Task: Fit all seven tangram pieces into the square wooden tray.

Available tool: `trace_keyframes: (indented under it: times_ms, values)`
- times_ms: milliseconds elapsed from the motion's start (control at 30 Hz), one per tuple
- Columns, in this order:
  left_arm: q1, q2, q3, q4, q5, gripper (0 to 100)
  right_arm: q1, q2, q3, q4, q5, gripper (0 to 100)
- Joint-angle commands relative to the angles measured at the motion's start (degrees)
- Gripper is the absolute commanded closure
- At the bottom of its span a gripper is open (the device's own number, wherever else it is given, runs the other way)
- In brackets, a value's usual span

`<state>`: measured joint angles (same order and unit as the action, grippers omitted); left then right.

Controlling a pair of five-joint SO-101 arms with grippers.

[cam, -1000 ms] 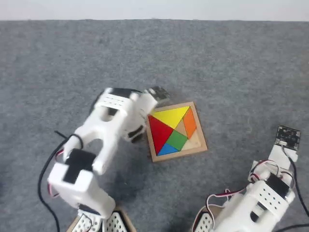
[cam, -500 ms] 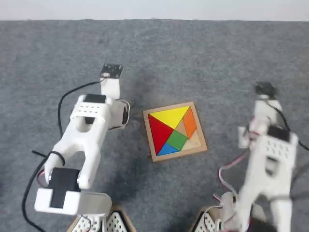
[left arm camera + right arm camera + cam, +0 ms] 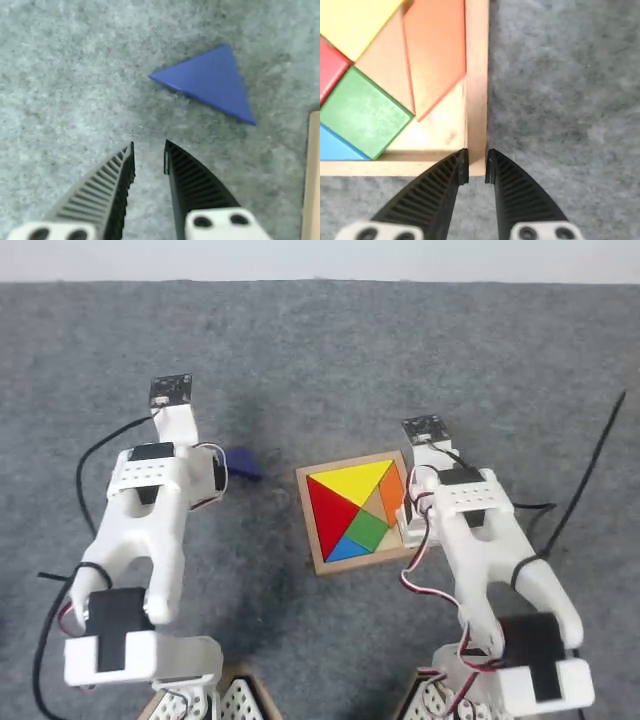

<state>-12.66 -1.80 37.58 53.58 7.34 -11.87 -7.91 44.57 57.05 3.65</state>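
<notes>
Blue triangle [image 3: 210, 82], seemingly the last piece, lies flat on the grey bench [image 3: 400, 350] at 9 o'clock of the tray [image 3: 476, 75]. My left end effector [image 3: 148, 150] hovers just short of it, narrow and empty. My right end effector [image 3: 476, 157] pinches the tray rim by the bare 4 o'clock corner. I'd open the left wider, straddle two edges, grip low.
</notes>
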Motion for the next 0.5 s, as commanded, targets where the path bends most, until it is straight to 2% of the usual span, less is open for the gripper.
trace_keyframes:
  times_ms: [0,267,467]
  values:
    - [-0.5,-3.1,-2.6,-0.8,0.3,90,-1.4,0.1,-2.7,-1.3,-0.8,91.2]
    - [-0.5,-3.1,-2.6,-1.1,0.2,90,-10.6,0.2,-3.0,-1.5,-0.8,91.2]
    - [-0.6,-2.7,-3.5,-1.1,0.2,90,-14.2,0.2,-3.8,-2.0,-0.9,91.2]
